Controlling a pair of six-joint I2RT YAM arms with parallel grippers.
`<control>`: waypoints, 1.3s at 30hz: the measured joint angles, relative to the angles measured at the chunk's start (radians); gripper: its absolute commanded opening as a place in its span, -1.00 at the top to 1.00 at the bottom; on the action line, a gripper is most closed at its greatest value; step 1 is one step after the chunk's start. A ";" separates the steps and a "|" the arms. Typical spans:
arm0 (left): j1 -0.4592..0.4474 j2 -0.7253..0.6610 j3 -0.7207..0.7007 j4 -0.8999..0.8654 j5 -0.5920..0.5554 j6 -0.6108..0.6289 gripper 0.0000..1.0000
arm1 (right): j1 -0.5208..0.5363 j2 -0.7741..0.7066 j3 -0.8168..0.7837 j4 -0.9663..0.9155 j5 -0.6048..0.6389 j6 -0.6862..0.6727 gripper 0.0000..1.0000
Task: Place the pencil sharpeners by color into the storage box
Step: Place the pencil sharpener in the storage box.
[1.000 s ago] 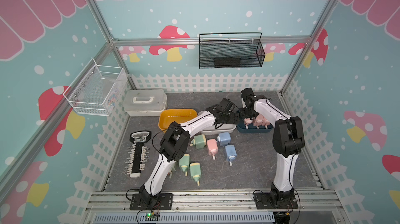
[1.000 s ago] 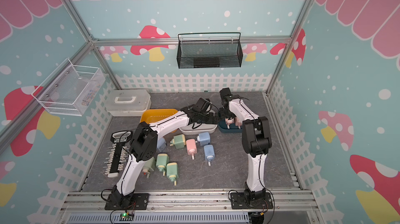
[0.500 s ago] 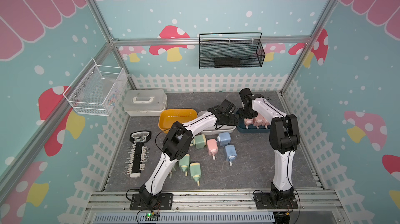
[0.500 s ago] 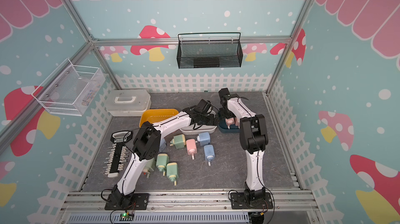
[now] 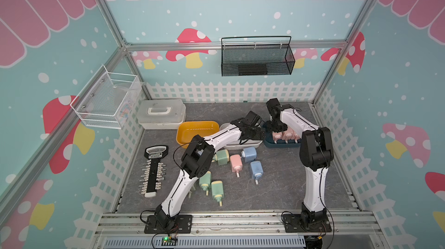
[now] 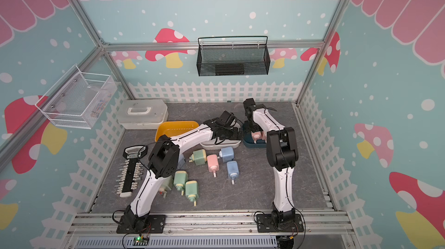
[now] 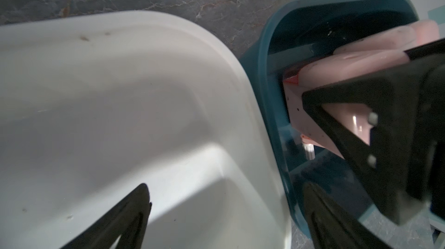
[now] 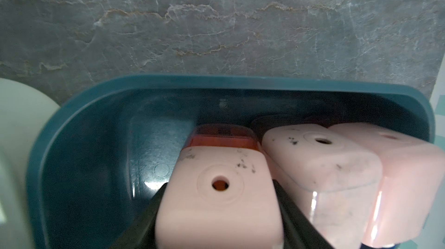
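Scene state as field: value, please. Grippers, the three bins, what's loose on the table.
left gripper: open, empty, over the white bin
right gripper: inside the teal bin, fingers flanking a pink sharpener; gripped or released, cannot tell
teal bin contents: that one plus two more pink sharpeners
white bin contents: no sharpener visible
yellow bin contents: no sharpener visible
loose on table: one loose pink sharpener, three blue sharpeners, at least three green sharpeners

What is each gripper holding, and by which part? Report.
Left gripper: open, nothing. Right gripper brackets the pink sharpener at its two side faces; gripped or released, cannot tell.
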 measured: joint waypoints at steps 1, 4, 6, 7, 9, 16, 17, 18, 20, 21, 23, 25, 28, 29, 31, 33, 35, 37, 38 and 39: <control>0.000 0.000 0.000 0.000 0.000 0.000 -0.98 | 0.000 -0.001 0.000 -0.002 0.002 -0.002 -0.33; 0.000 0.000 0.000 0.000 0.000 -0.002 -0.98 | 0.000 -0.005 0.000 -0.003 0.003 -0.003 -0.35; 0.000 0.000 0.000 0.000 0.000 -0.003 -0.98 | 0.000 -0.005 0.000 -0.003 0.003 -0.003 -0.35; 0.000 0.000 0.000 0.000 0.000 -0.003 -0.98 | 0.000 -0.006 0.000 -0.003 0.002 -0.003 -0.35; 0.000 0.000 0.000 0.000 0.000 -0.003 -0.98 | 0.001 -0.007 0.000 -0.003 0.003 -0.004 -0.35; 0.000 0.000 0.002 -0.001 0.000 -0.003 -0.98 | 0.006 -0.057 -0.007 -0.001 0.014 -0.010 -0.84; 0.000 0.000 0.002 0.000 0.000 -0.004 -0.98 | 0.008 -0.075 -0.016 0.005 0.019 -0.010 -0.97; 0.000 0.000 0.002 0.000 0.000 -0.004 -0.98 | 0.009 -0.094 -0.029 0.013 0.021 -0.011 -0.97; 0.000 0.000 0.002 -0.001 0.000 -0.004 -0.98 | 0.013 -0.129 -0.053 0.028 0.024 -0.015 -0.97; 0.000 0.001 0.003 -0.001 0.000 -0.004 -0.98 | 0.014 -0.146 -0.065 0.037 0.028 -0.014 -0.97; 0.000 0.002 0.005 -0.002 0.000 -0.004 -0.98 | 0.016 -0.166 -0.085 0.057 0.039 -0.018 -0.97; 0.000 0.006 0.008 -0.001 0.000 -0.004 -0.98 | 0.016 -0.172 -0.102 0.075 0.062 -0.021 -0.97; 0.000 0.011 0.009 -0.001 0.000 -0.004 -0.98 | 0.015 -0.166 -0.126 0.088 0.091 -0.026 -0.97; 0.000 0.013 0.009 -0.001 0.000 -0.004 -0.98 | 0.015 -0.161 -0.130 0.089 0.100 -0.028 -0.97; 0.000 0.014 0.009 -0.002 0.000 -0.004 -0.98 | 0.015 -0.148 -0.132 0.092 0.114 -0.028 -0.97; 0.000 0.014 0.009 -0.003 0.000 -0.004 -0.98 | 0.015 -0.137 -0.132 0.097 0.130 -0.026 -0.97; 0.000 0.014 0.009 -0.003 0.000 -0.004 -0.98 | 0.015 -0.131 -0.132 0.099 0.141 -0.025 -0.97; 0.000 0.014 0.009 -0.004 0.000 -0.004 -0.98 | 0.015 -0.127 -0.132 0.103 0.154 -0.025 -0.97; 0.000 0.014 0.009 -0.003 0.000 -0.004 -0.98 | 0.015 -0.125 -0.132 0.105 0.164 -0.025 -0.97; 0.000 0.014 0.009 -0.004 0.000 -0.004 -0.98 | 0.015 -0.123 -0.132 0.105 0.174 -0.025 -0.97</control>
